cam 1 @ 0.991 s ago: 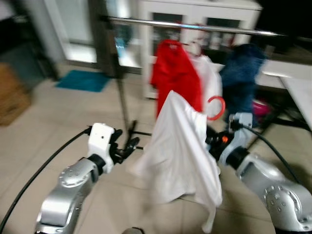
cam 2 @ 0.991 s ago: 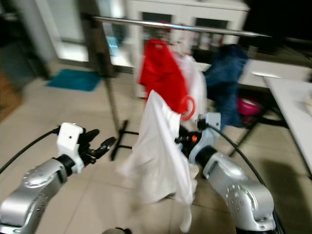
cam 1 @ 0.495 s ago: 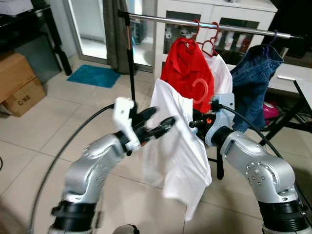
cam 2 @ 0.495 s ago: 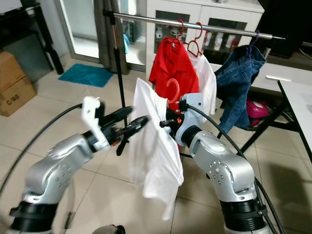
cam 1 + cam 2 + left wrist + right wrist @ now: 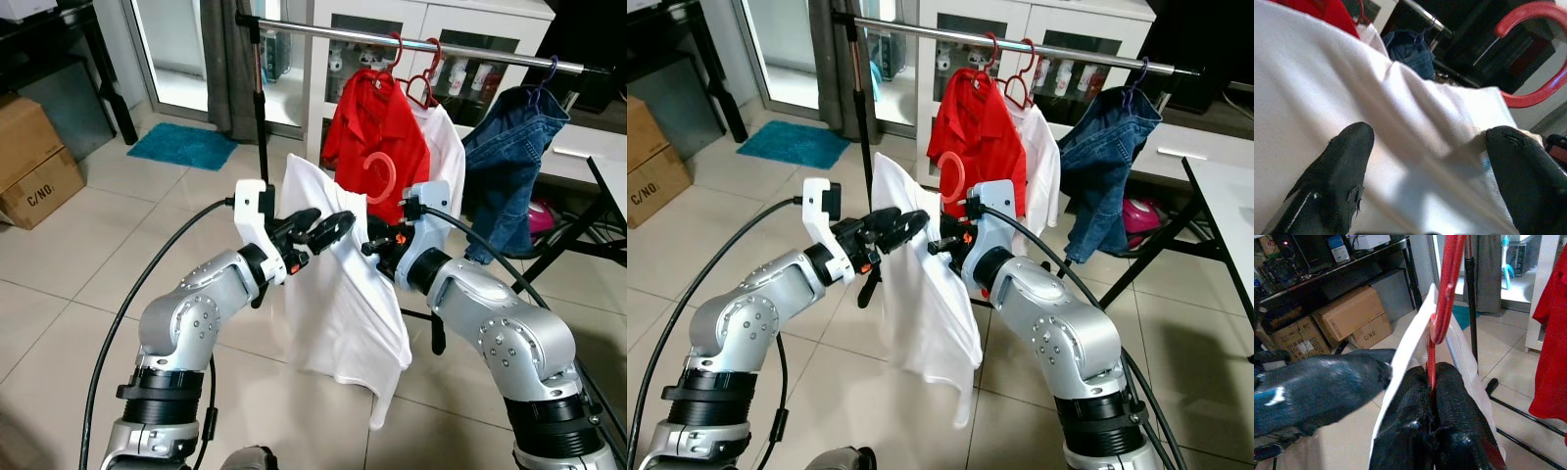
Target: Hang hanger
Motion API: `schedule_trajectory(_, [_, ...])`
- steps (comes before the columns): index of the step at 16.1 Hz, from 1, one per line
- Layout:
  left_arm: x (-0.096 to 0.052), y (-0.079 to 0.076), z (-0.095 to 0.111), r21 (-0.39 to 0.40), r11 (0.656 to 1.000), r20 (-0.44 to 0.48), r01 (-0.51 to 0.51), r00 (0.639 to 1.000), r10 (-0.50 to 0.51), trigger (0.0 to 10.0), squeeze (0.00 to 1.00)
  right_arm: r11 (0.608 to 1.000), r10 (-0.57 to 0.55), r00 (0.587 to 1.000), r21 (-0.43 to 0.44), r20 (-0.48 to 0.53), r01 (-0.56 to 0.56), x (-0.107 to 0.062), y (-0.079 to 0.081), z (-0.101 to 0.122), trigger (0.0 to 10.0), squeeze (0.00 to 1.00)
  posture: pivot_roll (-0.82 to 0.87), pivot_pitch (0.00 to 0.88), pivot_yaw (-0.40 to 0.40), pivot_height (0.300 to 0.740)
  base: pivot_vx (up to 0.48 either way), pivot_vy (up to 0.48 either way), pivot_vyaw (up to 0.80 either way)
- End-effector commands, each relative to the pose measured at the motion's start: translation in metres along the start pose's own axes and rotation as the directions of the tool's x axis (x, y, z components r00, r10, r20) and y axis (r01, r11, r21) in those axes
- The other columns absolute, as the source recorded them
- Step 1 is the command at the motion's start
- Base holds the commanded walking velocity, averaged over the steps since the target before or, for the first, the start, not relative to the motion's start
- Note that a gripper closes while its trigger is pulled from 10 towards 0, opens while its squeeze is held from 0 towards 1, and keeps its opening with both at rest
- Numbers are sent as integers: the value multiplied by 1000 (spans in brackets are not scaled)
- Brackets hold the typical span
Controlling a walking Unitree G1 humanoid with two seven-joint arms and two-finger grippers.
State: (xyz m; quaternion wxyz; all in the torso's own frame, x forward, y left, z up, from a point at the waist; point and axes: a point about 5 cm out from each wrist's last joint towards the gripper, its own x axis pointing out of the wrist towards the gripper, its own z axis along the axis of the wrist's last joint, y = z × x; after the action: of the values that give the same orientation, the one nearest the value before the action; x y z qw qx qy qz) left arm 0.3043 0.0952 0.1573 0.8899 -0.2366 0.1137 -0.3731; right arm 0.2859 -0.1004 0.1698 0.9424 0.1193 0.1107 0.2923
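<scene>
- Nearest us, our right end effector point(image 5: 1432, 406) is clamped shut on the red hanger point(image 5: 380, 180), at its neck below the hook.
- The hanger carries a white shirt point(image 5: 338, 294) that hangs between our arms, short of the rail.
- Our left end effector point(image 5: 323, 230) is spread open, its fingers point(image 5: 1337, 171) against the shirt's shoulder.
- Beyond, the clothes rail point(image 5: 411, 44) holds a red shirt point(image 5: 377, 137) and a blue denim garment point(image 5: 514, 147).

1. Hanger point(image 5: 1442, 308): glossy red plastic
2. White shirt point(image 5: 338, 304): soft matt cloth, creased
3. Right gripper point(image 5: 1436, 396): black fingers with a grainy, faintly shiny surface
4. Left gripper point(image 5: 1425, 166): matt black fingers
5. Rail point(image 5: 411, 44): polished metal
6. Arms point(image 5: 191, 323): brushed silver metal
7. Floor point(image 5: 59, 284): smooth, slightly glossy tiles
</scene>
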Motion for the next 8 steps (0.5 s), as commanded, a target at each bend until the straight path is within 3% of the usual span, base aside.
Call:
schedule_trajectory(1, [3,-2,5,1,1000,-8,5,1000,-5,0,0,1000,22,999,-21,43,-21,-1,5,12,10000,0,-10,0,-16,740,0,0,0])
schedule_trajectory(8, [2,-6,5,17,999,-14,50,999,-49,0,0,1000,9,999,1,48,-9,-2,4,10,10000,0,-9,0,-7,740,0,0,0])
